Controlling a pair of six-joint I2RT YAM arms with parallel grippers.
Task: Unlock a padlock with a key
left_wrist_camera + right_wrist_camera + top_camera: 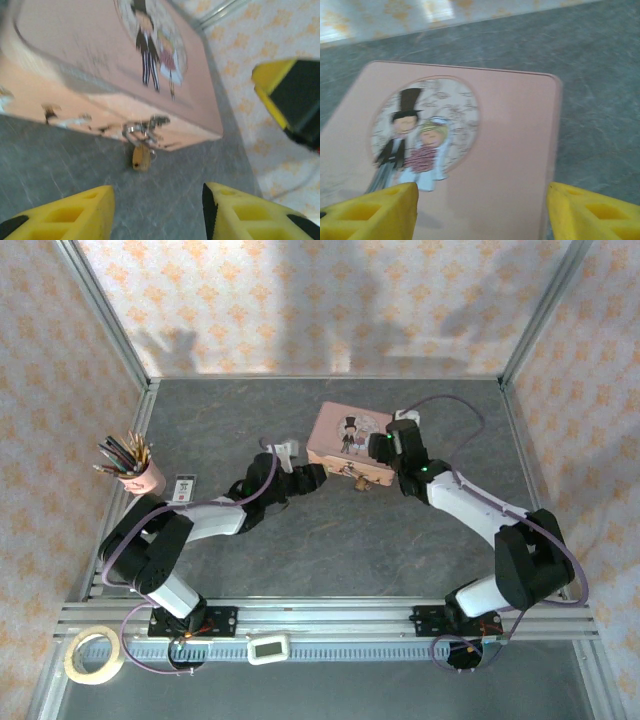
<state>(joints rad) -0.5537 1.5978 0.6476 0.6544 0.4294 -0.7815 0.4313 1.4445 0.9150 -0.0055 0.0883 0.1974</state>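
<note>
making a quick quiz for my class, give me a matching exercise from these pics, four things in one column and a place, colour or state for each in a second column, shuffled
Column one:
1. padlock
2. tin
3. cup of pencils
4. roll of tape

Column two:
a. pale ring lying flat
b. brass-coloured, at the tin's front clasp
c. pink, with a bride and groom pictured on the lid
d. standing at the left edge of the table

Pairs: 1-b, 2-c, 3-d, 4-a
</note>
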